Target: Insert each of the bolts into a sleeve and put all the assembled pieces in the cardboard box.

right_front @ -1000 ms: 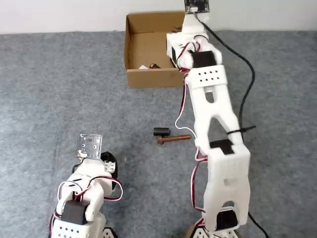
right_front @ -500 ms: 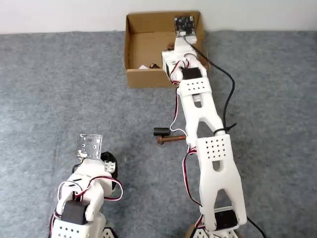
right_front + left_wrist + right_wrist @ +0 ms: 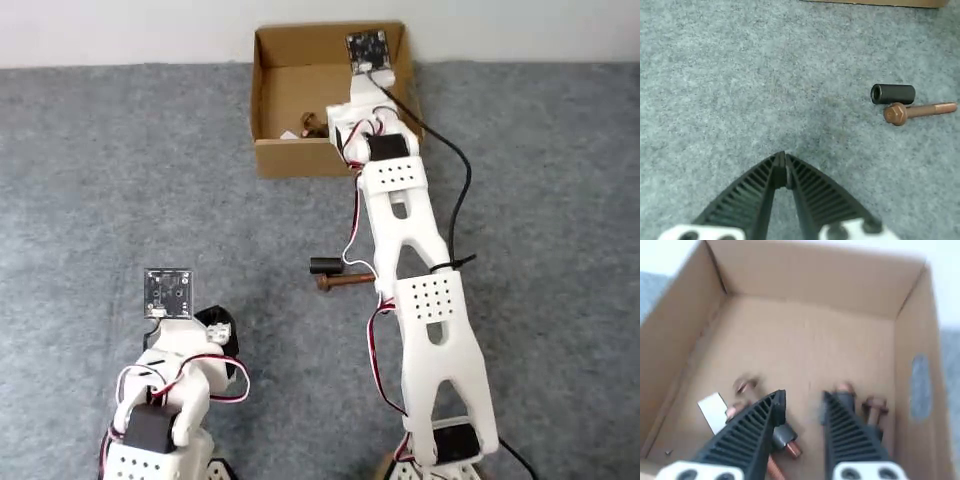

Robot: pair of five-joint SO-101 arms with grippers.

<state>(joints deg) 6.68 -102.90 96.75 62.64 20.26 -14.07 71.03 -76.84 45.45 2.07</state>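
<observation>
The cardboard box [image 3: 271, 158] stands at the table's far side. My right gripper [image 3: 803, 399] hangs open inside it, nothing between its fingers. Below it several assembled bolt-and-sleeve pieces lie on the box floor: one under a finger [image 3: 786, 442], another by the side wall [image 3: 873, 406]. One of them [image 3: 313, 124] also shows in the high view. A loose black sleeve [image 3: 326, 266] [image 3: 892, 94] and a copper bolt [image 3: 350, 280] [image 3: 918, 110] lie side by side on the carpet beside the right arm [image 3: 410, 215]. My left gripper [image 3: 782, 160] is shut and empty, low over the carpet, well short of them.
Grey carpet [image 3: 120, 180] covers the table. A white scrap of paper [image 3: 713, 408] lies in the box near its front wall. The right arm's cable [image 3: 462, 190] loops beside the arm. A pale wall runs behind the box.
The right arm moved down, bringing its gripper further into the box interior. The left arm's wrist shifted slightly left and tilted. The loose sleeve and bolt stayed put.
</observation>
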